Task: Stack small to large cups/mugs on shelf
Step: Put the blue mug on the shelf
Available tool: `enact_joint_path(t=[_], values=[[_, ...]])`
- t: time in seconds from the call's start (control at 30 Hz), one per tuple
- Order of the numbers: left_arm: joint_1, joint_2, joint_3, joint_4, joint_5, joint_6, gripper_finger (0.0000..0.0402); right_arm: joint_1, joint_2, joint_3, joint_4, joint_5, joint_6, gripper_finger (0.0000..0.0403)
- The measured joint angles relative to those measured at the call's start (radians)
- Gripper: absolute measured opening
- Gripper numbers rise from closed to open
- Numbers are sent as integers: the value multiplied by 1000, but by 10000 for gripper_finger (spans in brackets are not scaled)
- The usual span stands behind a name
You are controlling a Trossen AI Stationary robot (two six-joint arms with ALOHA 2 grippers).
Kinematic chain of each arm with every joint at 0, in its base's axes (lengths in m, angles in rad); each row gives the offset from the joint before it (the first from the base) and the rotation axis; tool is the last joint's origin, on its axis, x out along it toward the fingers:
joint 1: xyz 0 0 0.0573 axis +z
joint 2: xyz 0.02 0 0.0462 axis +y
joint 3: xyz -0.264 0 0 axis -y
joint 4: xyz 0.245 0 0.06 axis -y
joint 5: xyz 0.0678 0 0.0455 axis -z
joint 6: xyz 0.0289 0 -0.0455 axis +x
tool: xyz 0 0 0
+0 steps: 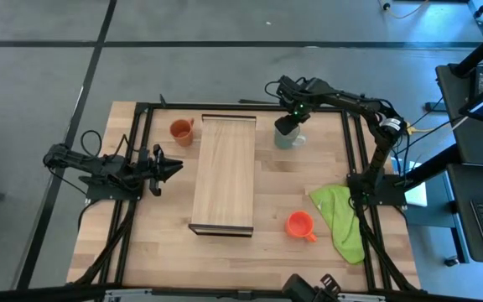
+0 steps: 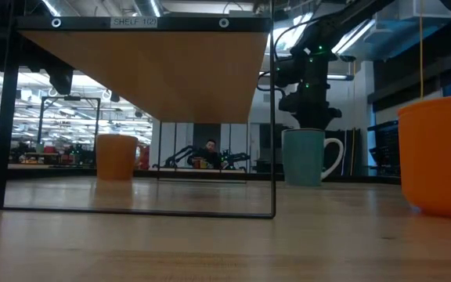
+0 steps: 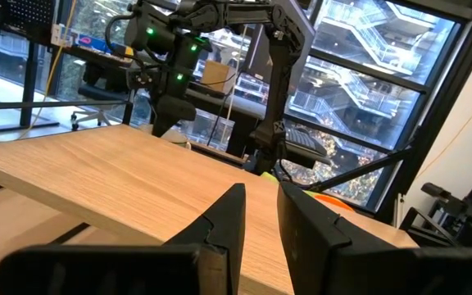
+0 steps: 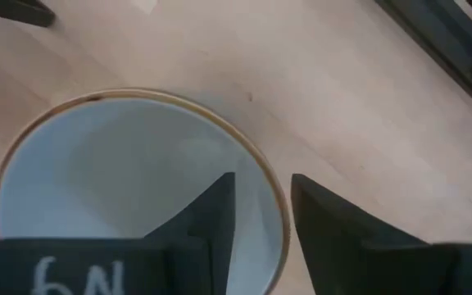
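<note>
- Overhead, the right gripper (image 1: 286, 126) hangs directly above the pale teal mug (image 1: 291, 138), which stands on the tabletop (image 1: 166, 252) just beside the far right corner of the shelf (image 1: 224, 172).
- Its wrist camera shows one dark finger inside the mug's pale hollow (image 4: 97, 172) and the other outside, the brown-edged rim running through the narrow gap between them; whether the fingers (image 4: 211, 217) already press the wall cannot be told.
- From table height the mug (image 2: 304, 157) stands upright, handle to one side, with the gripper (image 2: 310, 117) right over its mouth.
- The left gripper (image 1: 170, 169) waits near the shelf's left edge, its fingers (image 3: 228, 221) a narrow gap apart and holding nothing.
- A brownish-orange mug (image 1: 181, 131) stands near the shelf's far left corner.
- The small orange-red mug (image 1: 299, 225) sits by the near right corner, just beside a green cloth (image 1: 342, 218).
</note>
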Motion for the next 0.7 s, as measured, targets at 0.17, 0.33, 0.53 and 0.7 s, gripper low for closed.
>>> enact_joint_path(t=[0.17,0.33,0.53,0.7], values=[[0,0,0,0,0,0,69,0,0,0,0,3,-1,69],[0,0,0,0,0,0,69,0,-1,1,12,-4,9,40],[0,0,0,0,0,-1,69,2,-2,2,25,-3,31,58],[0,0,0,9,0,-1,69,2,-2,2,32,-3,52,72]])
